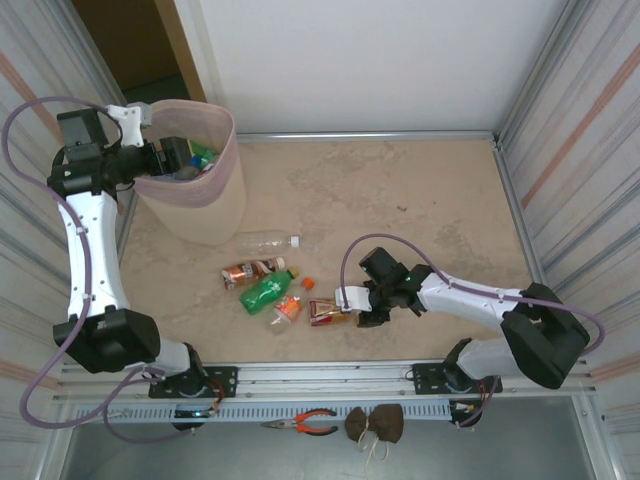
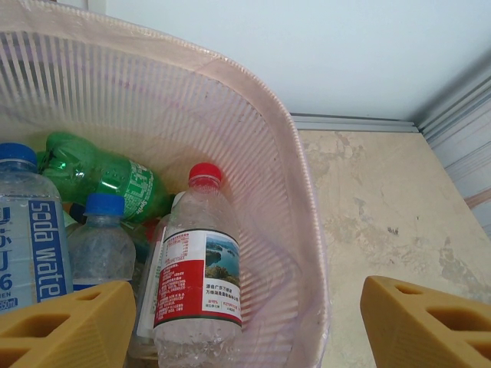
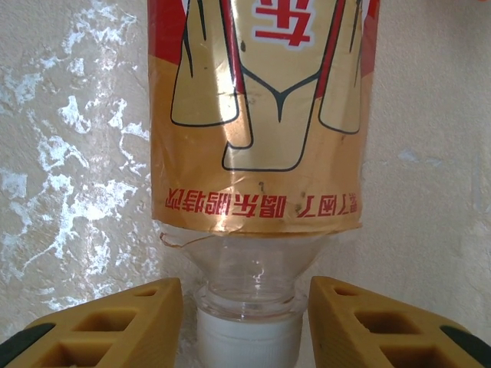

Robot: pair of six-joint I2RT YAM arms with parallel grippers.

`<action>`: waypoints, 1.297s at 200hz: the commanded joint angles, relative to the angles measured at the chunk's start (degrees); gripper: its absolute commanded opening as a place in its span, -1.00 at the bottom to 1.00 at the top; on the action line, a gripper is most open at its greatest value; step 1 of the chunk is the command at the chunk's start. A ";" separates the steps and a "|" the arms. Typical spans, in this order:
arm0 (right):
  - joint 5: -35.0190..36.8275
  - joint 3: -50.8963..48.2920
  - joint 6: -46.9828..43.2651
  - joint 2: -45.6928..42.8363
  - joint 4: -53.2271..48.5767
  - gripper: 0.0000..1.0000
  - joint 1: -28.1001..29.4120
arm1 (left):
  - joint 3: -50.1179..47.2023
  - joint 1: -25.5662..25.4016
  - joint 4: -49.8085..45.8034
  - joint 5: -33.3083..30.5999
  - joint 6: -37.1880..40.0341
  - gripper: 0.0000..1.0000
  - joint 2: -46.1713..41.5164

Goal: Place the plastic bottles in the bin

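Overhead view above table [image 1: 400,200]; wrist views close on bin [image 2: 253,123], bottle [image 3: 261,115].

1. The bin [image 1: 200,215] is beige ribbed plastic, lined with a translucent pink plastic bag [image 2: 253,153].
2. The bottle [image 3: 261,115] is clear glossy plastic. Its gold-and-red label gleams like foil, and its cap [image 3: 247,341] is matt white plastic.
3. The right gripper [image 3: 245,295] has fingers [image 3: 100,326] of matt ochre plastic.
4. The table [image 1: 420,200] looks like mottled, matt stone.
5. The walls [image 1: 585,110] are pale panels with metal trim.
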 commanded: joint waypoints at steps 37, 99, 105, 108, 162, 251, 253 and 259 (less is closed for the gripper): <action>1.64 1.60 -0.11 0.92 -1.20 -0.10 -0.16 | 0.37 0.28 1.33 1.29 0.04 0.55 -1.17; 1.96 1.80 0.07 -1.09 -1.54 -0.34 -0.29 | 0.24 0.24 1.57 2.42 -0.37 0.55 -1.27; 2.10 1.80 0.07 -1.55 -1.58 -0.36 -0.40 | 0.26 0.25 1.70 2.75 -0.57 0.55 -1.27; 2.13 1.80 0.07 -1.84 -1.63 -0.37 -0.36 | 0.22 0.30 1.75 2.94 -0.64 0.55 -1.27; 7.50 0.90 -2.95 -9.74 -1.52 -0.50 -0.49 | 1.07 -0.52 1.43 5.75 -0.58 0.55 -1.13; 22.67 6.25 -24.79 -23.15 -6.39 -0.54 0.12 | 5.56 -14.02 -6.67 2.16 7.59 0.53 2.66; 23.02 6.50 -25.33 -23.27 -6.39 -0.54 0.08 | 5.51 -14.50 -6.75 1.98 7.72 0.54 2.72; 23.79 7.19 -26.85 -23.57 -6.32 -0.54 0.08 | 5.39 -15.90 -7.23 1.31 8.24 0.53 2.69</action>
